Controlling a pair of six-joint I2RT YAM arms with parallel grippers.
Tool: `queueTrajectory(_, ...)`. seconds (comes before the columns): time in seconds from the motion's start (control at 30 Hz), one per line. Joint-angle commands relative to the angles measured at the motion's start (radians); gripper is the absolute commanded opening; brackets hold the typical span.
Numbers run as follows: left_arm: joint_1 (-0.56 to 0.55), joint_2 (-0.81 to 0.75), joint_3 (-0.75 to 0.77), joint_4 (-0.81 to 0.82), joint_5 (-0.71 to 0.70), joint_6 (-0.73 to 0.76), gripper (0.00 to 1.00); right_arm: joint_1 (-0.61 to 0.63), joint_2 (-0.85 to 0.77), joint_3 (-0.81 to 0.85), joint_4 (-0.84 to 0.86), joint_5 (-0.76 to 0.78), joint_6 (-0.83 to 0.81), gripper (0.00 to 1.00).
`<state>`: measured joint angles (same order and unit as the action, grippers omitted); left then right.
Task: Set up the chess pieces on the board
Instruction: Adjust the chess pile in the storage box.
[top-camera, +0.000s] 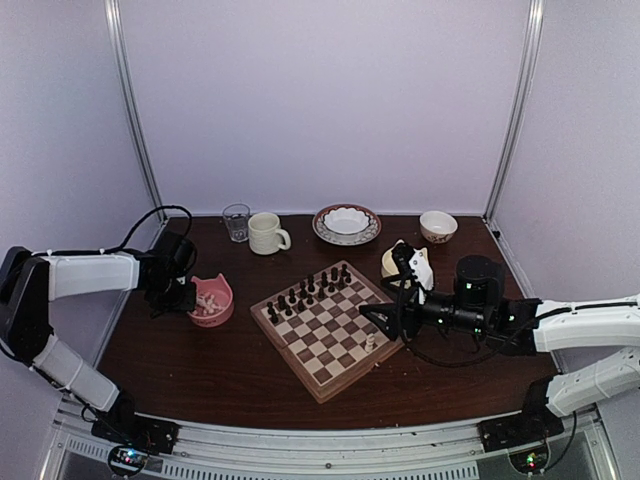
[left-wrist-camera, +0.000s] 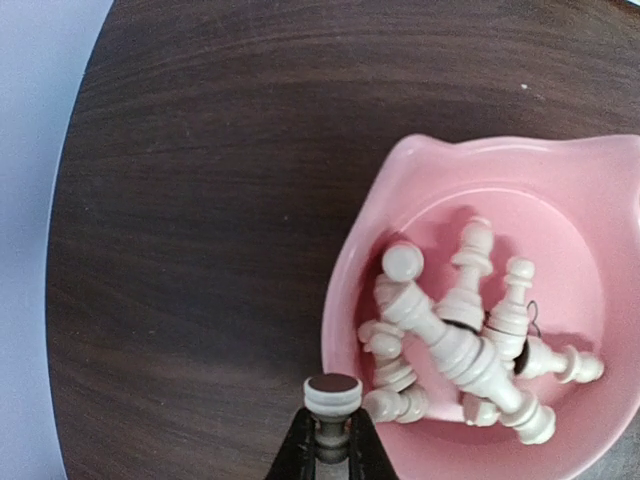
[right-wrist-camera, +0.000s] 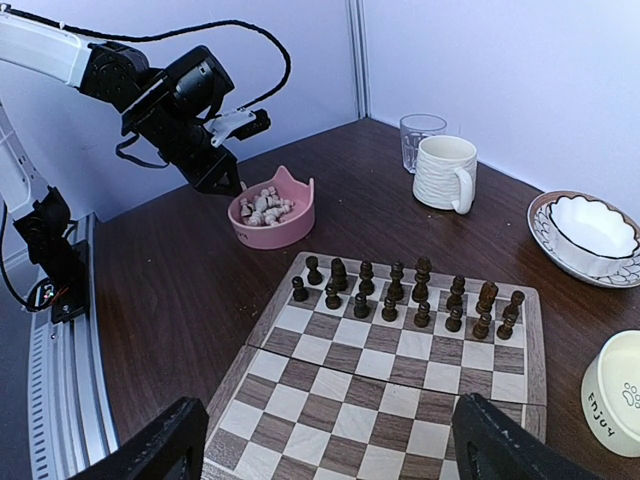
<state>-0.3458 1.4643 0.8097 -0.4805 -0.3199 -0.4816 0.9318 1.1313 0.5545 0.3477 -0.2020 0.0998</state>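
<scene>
The wooden chessboard (top-camera: 325, 335) lies at the table's middle, with dark pieces (top-camera: 308, 290) on its two far rows; it also fills the right wrist view (right-wrist-camera: 400, 385). One cream-white piece (top-camera: 370, 341) stands near the board's right corner. Several cream-white pieces (left-wrist-camera: 460, 330) lie heaped in a pink bowl (left-wrist-camera: 600, 200), seen left of the board in the top view (top-camera: 224, 290). My left gripper (left-wrist-camera: 333, 425) is shut on a cream-white piece (left-wrist-camera: 333, 395) at the bowl's left rim. My right gripper (right-wrist-camera: 330, 460) is wide open and empty above the board's near rows.
Along the back stand a glass (top-camera: 236, 221), a cream mug (top-camera: 266, 234), a patterned plate holding a white bowl (top-camera: 346, 223) and a small bowl (top-camera: 437, 226). A cream pet bowl (top-camera: 395, 262) sits right of the board, close to my right arm.
</scene>
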Motion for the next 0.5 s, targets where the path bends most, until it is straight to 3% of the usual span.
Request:
queueTrajectory(0.0,0.007,0.013,0.027,-0.030,-0.063,-0.017,0.00,0.007,-0.024,0.021,0.008,0.004,-0.009,0.88)
queueTrajectory(0.37,0.007,-0.081,-0.012,-0.058,-0.111,-0.044,0.00,0.007,-0.023,0.023,0.003,0.008,-0.009,0.88)
queueTrajectory(0.47,0.007,-0.154,-0.044,-0.048,-0.017,-0.028,0.00,0.009,-0.018,0.026,0.001,0.009,-0.009,0.88)
